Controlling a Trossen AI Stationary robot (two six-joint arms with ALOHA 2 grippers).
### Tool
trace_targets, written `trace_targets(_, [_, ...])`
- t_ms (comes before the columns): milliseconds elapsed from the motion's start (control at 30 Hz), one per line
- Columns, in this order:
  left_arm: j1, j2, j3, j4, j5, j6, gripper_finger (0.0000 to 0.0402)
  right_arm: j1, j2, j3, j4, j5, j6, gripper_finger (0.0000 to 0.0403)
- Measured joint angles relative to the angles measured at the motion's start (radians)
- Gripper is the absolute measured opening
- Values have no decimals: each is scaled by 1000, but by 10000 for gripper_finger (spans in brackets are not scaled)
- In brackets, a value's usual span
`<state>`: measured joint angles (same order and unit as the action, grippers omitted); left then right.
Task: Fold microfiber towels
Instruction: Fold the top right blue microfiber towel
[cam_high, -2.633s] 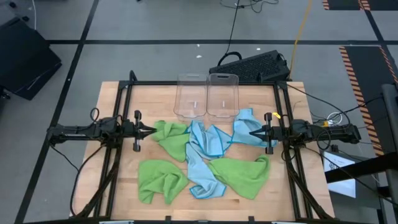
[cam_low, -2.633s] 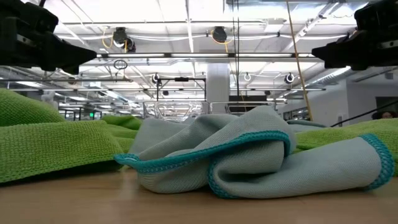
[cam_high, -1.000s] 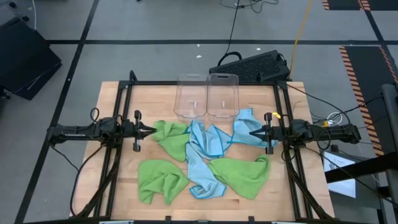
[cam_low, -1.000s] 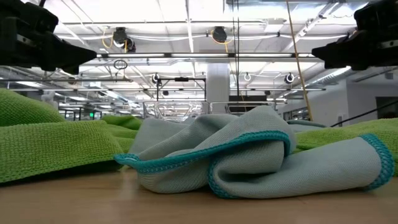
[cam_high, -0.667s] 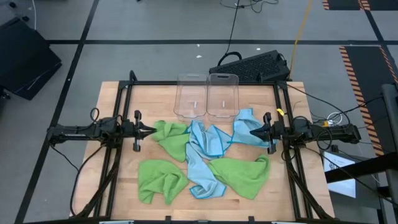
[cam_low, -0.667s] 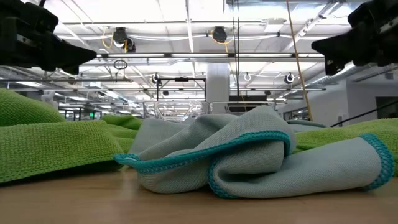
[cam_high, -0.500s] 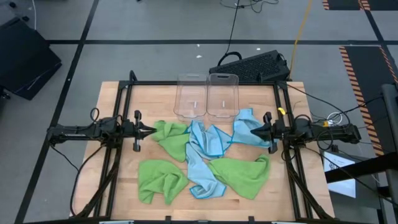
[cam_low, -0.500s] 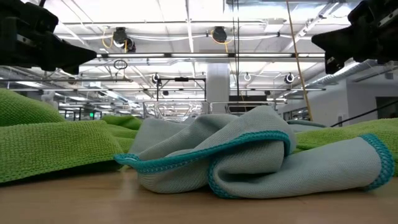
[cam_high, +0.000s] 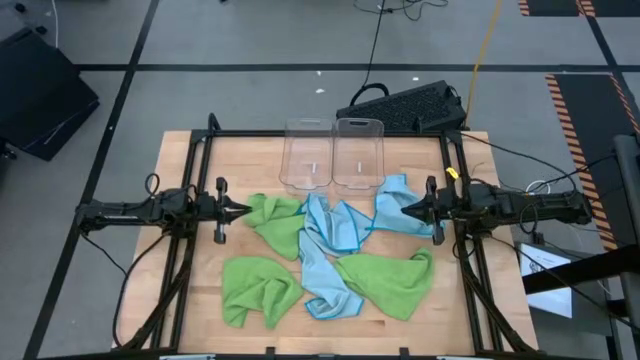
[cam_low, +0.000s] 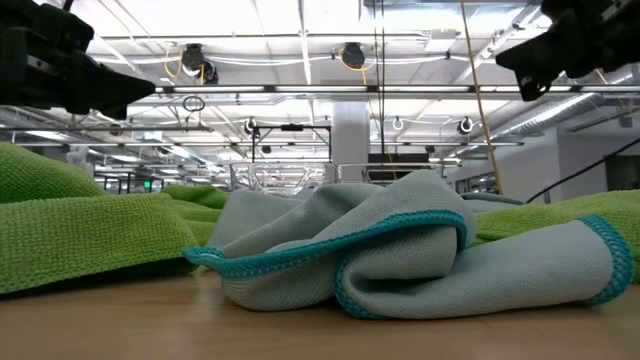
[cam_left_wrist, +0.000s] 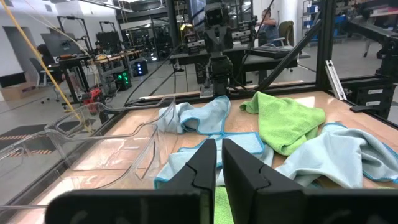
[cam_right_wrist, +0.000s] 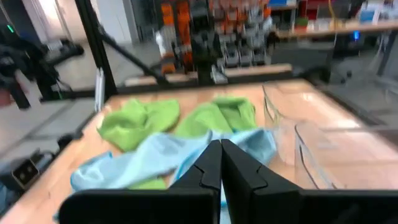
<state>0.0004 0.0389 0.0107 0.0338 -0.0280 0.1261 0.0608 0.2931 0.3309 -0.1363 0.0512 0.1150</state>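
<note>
Several microfiber towels lie crumpled in a heap on the wooden table: lime green ones (cam_high: 275, 222) (cam_high: 258, 290) (cam_high: 388, 282) and light blue ones (cam_high: 335, 226) (cam_high: 394, 206) (cam_high: 326, 288), overlapping at their edges. My left gripper (cam_high: 245, 211) (cam_left_wrist: 219, 163) hangs shut and level at the heap's left side, above the green towel's edge. My right gripper (cam_high: 404, 210) (cam_right_wrist: 220, 155) hangs shut above the blue towel at the heap's right side, high over the cloth (cam_low: 505, 58). Neither touches a towel.
Two clear plastic bins (cam_high: 307, 155) (cam_high: 358, 152) stand side by side at the table's far edge, just behind the heap. A black frame (cam_high: 300, 134) runs around the table. Bare wood shows at the far left (cam_high: 185, 160) and in the near corners.
My right gripper has risen above the blue towel and rolled about its own axis, staying shut. The towels have kept their place.
</note>
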Motion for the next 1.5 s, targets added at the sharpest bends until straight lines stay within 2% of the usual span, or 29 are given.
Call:
trace_targets(300, [0, 0, 0, 0, 0, 0, 31, 0, 215, 195, -155, 3, 73, 0])
trace_targets(600, [0, 0, 0, 1, 0, 0, 31, 0, 346, 273, -359, 34, 196, 4])
trace_targets(1100, [0, 0, 0, 0, -7, -13, 31, 0, 471, 275, -721, 23, 474, 84])
trace_targets(1267, [0, 0, 0, -5, -7, -96, 31, 15, 507, 226, -657, -64, 531, 128])
trace_targets(1500, [0, 0, 0, -6, -7, -163, 31, 68, 587, 183, -438, 34, 492, 173])
